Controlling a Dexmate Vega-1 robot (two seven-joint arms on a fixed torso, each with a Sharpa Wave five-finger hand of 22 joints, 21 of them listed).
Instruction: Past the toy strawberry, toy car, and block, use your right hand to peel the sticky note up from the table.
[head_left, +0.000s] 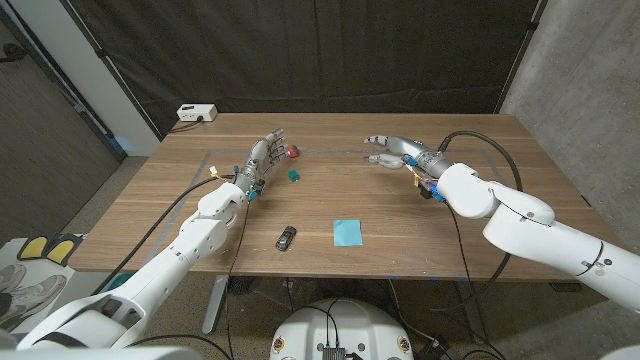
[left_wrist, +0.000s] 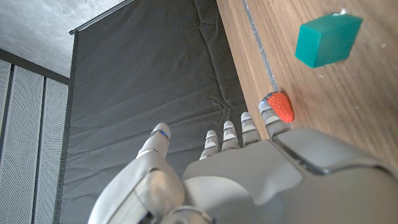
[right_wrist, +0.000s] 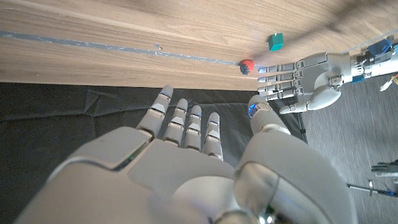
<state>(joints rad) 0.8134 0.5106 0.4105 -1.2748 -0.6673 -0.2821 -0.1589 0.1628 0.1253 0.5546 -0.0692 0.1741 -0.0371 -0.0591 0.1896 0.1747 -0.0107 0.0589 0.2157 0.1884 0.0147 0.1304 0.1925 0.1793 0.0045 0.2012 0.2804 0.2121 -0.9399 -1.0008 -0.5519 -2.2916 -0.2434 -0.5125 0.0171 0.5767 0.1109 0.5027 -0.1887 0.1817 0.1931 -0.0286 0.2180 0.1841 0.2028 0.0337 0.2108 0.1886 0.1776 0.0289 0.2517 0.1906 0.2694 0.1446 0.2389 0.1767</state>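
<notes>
The blue sticky note (head_left: 347, 232) lies flat near the front of the wooden surface (head_left: 450, 240), with the toy car (head_left: 286, 238) just to its left. The right hand (head_left: 392, 150) hovers far back, fingers spread, holding nothing. The left hand (head_left: 262, 160) stands open beside the strawberry (head_left: 292, 152) and the green block (head_left: 294, 175).

Four small things on the wooden table (head_left: 180, 205)

One toy strawberry (head_left: 292, 152), one teal block (head_left: 295, 175), one toy car (head_left: 286, 238), one blue sticky note (head_left: 347, 232).
</notes>
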